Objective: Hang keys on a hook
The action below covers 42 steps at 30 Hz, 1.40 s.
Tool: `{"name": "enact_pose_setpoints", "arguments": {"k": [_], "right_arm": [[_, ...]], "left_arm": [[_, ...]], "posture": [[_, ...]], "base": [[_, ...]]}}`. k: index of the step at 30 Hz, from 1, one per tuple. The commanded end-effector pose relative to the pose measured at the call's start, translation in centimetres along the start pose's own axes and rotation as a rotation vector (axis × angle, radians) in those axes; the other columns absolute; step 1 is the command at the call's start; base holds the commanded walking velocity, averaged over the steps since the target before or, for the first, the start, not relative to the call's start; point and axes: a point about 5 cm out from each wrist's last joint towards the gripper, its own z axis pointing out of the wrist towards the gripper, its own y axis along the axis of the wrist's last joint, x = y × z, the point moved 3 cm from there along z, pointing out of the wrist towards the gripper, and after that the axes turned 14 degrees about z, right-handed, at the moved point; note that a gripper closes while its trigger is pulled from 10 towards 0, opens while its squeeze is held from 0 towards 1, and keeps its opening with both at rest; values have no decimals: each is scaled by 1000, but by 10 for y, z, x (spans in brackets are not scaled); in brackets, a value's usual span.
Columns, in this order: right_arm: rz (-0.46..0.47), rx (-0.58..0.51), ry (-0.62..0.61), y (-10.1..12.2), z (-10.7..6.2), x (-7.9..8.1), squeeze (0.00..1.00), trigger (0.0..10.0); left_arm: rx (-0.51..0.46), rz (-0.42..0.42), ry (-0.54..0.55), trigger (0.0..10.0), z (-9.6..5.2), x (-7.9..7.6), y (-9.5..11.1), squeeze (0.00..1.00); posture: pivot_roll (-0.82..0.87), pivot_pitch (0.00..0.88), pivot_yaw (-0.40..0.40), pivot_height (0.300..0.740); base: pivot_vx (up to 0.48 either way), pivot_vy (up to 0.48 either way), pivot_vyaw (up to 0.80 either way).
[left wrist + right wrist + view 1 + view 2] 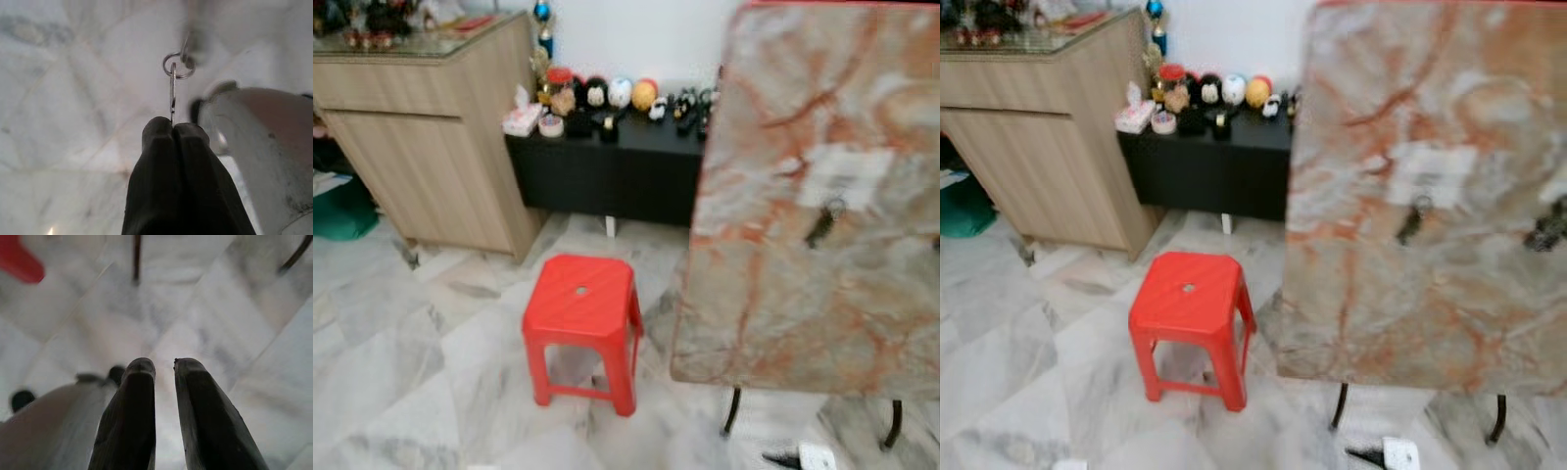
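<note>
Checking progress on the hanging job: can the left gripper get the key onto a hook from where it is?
Probably not yet. The left gripper pinches the key over marble floor; no hook is clearly made out.

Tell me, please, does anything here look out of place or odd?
Nothing looks spilled or broken. The left hand pinches a key.
</note>
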Motion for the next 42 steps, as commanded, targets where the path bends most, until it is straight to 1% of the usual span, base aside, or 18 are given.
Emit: {"name": "enact_pose_setpoints", "arguments": {"k": [1,11,17,21,23,26,29,33,37,42], "right_arm": [[-2,2,17,-1,1,7,0,10000],[-12,1,18,1,1,8,0,10000],[-37,6,18,1,1,7,0,10000],[-37,4,19,1,1,8,0,10000],[-65,8,22,1,1,10,0,10000],[-69,9,27,0,2,11,0,10000],[-69,9,29,0,2,12,0,10000],[-72,10,31,0,2,13,0,10000],[-73,11,32,0,2,14,0,10000],[-71,10,32,0,2,14,0,10000]], "left_arm": [[21,16,-6,10000,-1,1,-8,0],[12,16,-7,10000,0,0,-2,0],[5,12,-9,10000,0,-1,-1,0],[8,28,-10,10000,-1,3,-6,0],[10,35,-4,10000,-3,9,-9,0],[15,46,-2,10000,-3,12,-12,0],[17,58,-1,10000,-4,14,-12,0],[14,54,4,10000,-4,16,-12,0],[9,54,5,10000,-3,17,-8,0],[11,55,3,10000,-3,17,-7,0]], "posture": [[-27,0,3,721],[-29,0,6,721],[-34,0,5,721],[-48,0,17,721],[-66,0,30,721],[-76,0,43,721],[-75,0,42,721],[-71,0,43,721],[-72,0,47,721],[-77,0,48,721]], "base": [[0,-480,0],[0,-480,0],[0,-480,0],[0,-480,0],[0,-480,0],[0,-480,0],[0,-480,0],[0,-480,0],[0,-480,0],[0,-480,0]]}}
